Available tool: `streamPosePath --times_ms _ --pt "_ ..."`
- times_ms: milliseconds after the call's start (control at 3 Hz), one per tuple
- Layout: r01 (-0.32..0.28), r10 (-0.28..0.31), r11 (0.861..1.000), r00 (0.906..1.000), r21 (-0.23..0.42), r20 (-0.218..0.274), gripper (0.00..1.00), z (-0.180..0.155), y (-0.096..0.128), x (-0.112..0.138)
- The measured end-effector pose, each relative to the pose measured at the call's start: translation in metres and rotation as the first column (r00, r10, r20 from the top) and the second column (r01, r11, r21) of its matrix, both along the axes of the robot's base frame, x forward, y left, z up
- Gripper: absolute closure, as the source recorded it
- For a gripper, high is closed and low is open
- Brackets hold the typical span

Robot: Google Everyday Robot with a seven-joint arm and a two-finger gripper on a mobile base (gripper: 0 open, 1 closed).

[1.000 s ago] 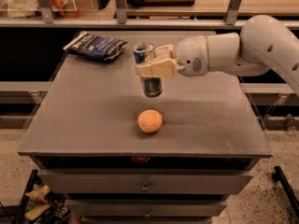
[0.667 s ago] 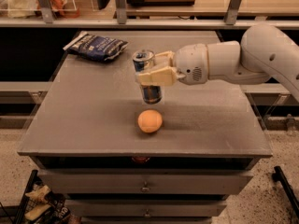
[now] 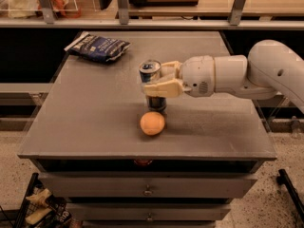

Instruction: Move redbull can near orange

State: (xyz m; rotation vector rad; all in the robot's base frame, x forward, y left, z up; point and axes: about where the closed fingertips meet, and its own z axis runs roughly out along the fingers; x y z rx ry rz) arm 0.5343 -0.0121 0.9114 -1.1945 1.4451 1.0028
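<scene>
The redbull can (image 3: 151, 73) stands upright on the grey table top (image 3: 95, 113), just behind the orange (image 3: 152, 123). It is slim, with a silver top and blue sides. My gripper (image 3: 157, 84) comes in from the right on a white arm, and its cream fingers (image 3: 163, 88) are shut on the can's middle. The can's lower part shows below the fingers, close to the orange's far side. The orange is small, round and dull, and it lies free on the table near the front middle.
A flat dark-blue snack bag (image 3: 98, 47) lies at the table's back left. A shelf rail (image 3: 142, 23) runs behind the table. Drawers (image 3: 147, 186) sit under the table's front edge.
My gripper has carried the can down and slightly forward toward the orange. The can now stands on or just above the table right behind the orange. The orange has not moved.
</scene>
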Motion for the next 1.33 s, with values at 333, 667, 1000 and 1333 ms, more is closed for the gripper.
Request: streamPosePath --times_ms 333,667,1000,1333 --pt "0.000 0.000 1.000 0.9999 0.016 0.016 0.81 -0.0049 -0.0020 0.0005" --pt "-0.005 0.005 1.000 0.9997 0.024 0.025 0.57 -0.0068 -0.0025 0.0008" --pt "-0.015 0.014 0.999 0.9995 0.030 0.028 0.35 -0.0074 -0.0021 0.0009" --pt "-0.025 0.024 0.999 0.9994 0.032 0.026 0.11 -0.0077 -0.0016 0.0008"
